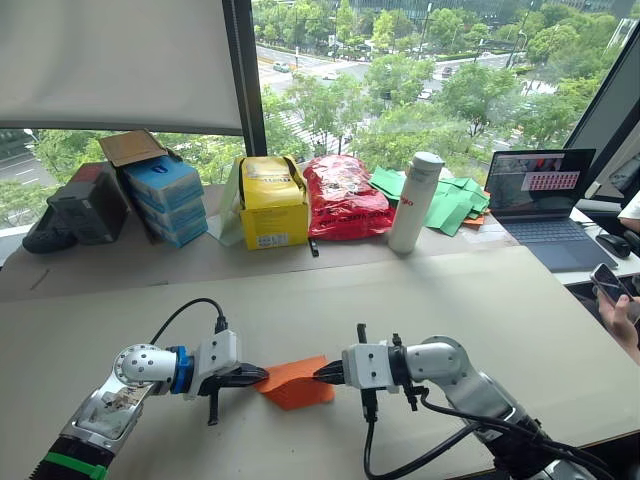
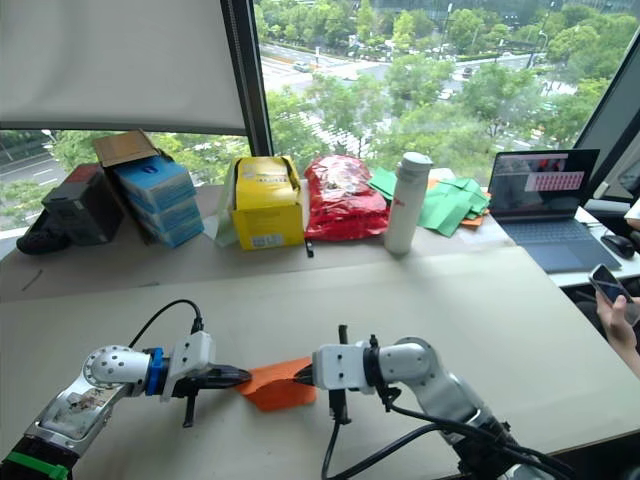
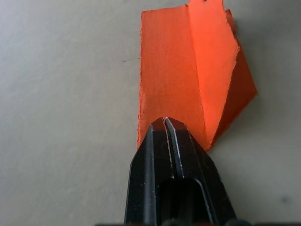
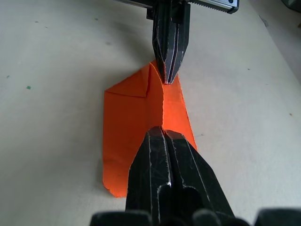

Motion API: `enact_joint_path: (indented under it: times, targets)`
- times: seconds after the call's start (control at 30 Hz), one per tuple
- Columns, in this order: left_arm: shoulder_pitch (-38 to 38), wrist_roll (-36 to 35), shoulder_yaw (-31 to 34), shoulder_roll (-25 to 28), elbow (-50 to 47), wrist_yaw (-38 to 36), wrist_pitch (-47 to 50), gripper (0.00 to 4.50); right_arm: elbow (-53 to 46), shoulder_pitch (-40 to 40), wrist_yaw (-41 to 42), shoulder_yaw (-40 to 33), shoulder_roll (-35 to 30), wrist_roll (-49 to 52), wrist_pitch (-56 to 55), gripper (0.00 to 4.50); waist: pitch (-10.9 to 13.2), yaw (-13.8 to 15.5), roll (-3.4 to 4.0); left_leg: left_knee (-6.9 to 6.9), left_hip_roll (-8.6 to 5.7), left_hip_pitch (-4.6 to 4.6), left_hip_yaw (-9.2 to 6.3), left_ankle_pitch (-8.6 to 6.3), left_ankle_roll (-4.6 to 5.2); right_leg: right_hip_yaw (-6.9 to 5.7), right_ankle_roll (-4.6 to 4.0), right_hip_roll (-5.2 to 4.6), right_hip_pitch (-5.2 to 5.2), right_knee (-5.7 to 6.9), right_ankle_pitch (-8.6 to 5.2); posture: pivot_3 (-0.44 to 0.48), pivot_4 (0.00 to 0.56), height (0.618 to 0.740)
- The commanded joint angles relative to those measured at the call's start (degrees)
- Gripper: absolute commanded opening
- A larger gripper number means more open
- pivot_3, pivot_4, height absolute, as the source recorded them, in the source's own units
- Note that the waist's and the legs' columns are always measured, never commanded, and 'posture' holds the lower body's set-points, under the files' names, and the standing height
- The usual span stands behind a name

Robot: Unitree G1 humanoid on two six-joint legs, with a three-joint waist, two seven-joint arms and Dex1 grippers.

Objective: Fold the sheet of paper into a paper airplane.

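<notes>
The orange sheet of paper (image 1: 293, 382) lies near the table's front edge, folded into a short pointed wedge of layered flaps with a raised centre crease (image 3: 197, 70). My left gripper (image 1: 262, 376) is shut on the paper's narrow left end, its black fingers (image 3: 155, 155) pressed together there. From the right, my right gripper (image 1: 318, 374) is shut on the opposite, wider end. In the right wrist view its own tips (image 4: 162, 129) cover the paper's near edge, and the left gripper (image 4: 168, 77) meets the far point. The two grippers face each other tip to tip.
Along the window ledge stand blue boxes (image 1: 165, 198), a yellow box (image 1: 272, 203), a red plastic bag (image 1: 343, 197), a white bottle (image 1: 415, 202), green papers (image 1: 450, 203) and a laptop (image 1: 540, 205). A person's hand with a phone (image 1: 612, 290) is at the right edge.
</notes>
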Motion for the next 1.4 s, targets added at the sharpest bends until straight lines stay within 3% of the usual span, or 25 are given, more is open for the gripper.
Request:
enact_joint_path:
  times: [0.03,0.37,0.83,1.03,1.17,1.4]
  targets:
    - [1.15,3.09,-1.65,0.49,3.22,-0.33,-0.31,0.00,-0.70,-1.90,0.50,-0.13,2.07,2.28,4.26,0.06,0.00,-0.03,0.01,0.00,0.00,0.00,0.00,0.00,-0.01,0.00,0.00,0.00,0.00,0.01,0.00,0.000,0.150,0.740]
    - [1.71,2.91,-1.47,0.35,3.70,0.18,-1.78,0.00,3.46,-6.47,1.51,2.01,4.59,1.37,17.09,0.06,-0.02,-0.34,0.05,0.00,0.02,0.10,-0.03,0.01,-0.01,0.00,-0.01,-0.01,0.09,0.03,0.00,0.000,0.150,0.740]
    - [1.96,0.60,1.81,2.04,-3.61,1.72,2.76,0.00,8.86,-7.57,-0.05,5.48,5.74,-3.15,21.06,0.06,-0.02,-1.10,0.08,-0.56,0.02,0.82,-0.02,0.05,-0.09,0.02,-0.06,-0.01,0.61,-0.16,-0.03,0.000,0.150,0.740]
    - [-0.34,-8.88,7.35,3.60,-14.19,1.29,13.53,0.00,8.57,-7.35,0.01,6.04,5.48,-3.17,21.46,0.06,-0.01,-1.11,0.07,-0.63,0.05,0.80,-0.04,0.08,-0.14,0.01,-0.09,0.00,0.54,-0.15,-0.05,0.000,0.150,0.740]
    - [0.45,-12.09,7.51,2.94,-19.22,1.79,18.38,0.00,8.30,-7.05,-0.26,6.54,5.54,-3.34,21.58,0.06,-0.01,-1.34,0.07,-0.70,0.04,0.83,-0.02,0.09,-0.16,0.06,-0.09,-0.01,0.56,-0.18,-0.05,0.000,0.150,0.740]
    - [2.17,-6.35,3.16,1.61,-15.49,2.54,14.94,0.00,7.90,-7.14,-0.54,6.67,5.49,-3.26,22.01,0.06,-0.01,-1.19,0.07,-0.84,0.04,0.83,-0.06,0.18,-0.31,0.05,-0.15,0.01,0.53,-0.18,-0.09,0.000,0.150,0.740]
